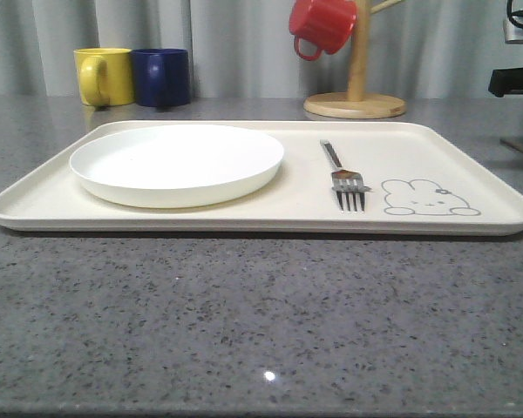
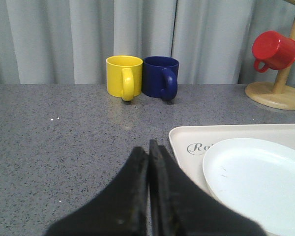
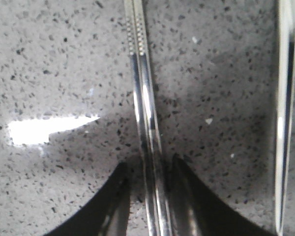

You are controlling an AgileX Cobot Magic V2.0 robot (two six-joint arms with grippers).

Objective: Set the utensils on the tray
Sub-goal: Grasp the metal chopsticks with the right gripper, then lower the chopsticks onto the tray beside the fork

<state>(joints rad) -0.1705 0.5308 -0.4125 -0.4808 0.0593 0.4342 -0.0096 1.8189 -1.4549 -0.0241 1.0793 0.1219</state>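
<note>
Chopsticks [image 3: 143, 113] lie side by side on the speckled grey counter [image 3: 54, 59], running straight btwn my right gripper [image 3: 150, 196] fingers; fingers sit close on either side w/ the pair between them, but can't tell if they're actually clamped or just around it. Another slim shiny utensil [image 3: 285, 113] lies on the counter near the chopsticks, apart from them, too blurred to tell which one. Fork [image 1: 344, 178] already on the tray [image 1: 471, 165], tines toward the camera, just beside the rabbit drawing [image 1: 427, 198], right of the white plate [image 1: 176, 162]. My left gripper [image 2: 148, 162] is closed tight, empty, over the counter next to the tray's corner. Yellow mug [image 2: 123, 76] & blue mug [image 2: 161, 77] touch at the back by the curtain; red mug [image 2: 274, 50] hangs on the wooden stand [image 2: 280, 88].
</note>
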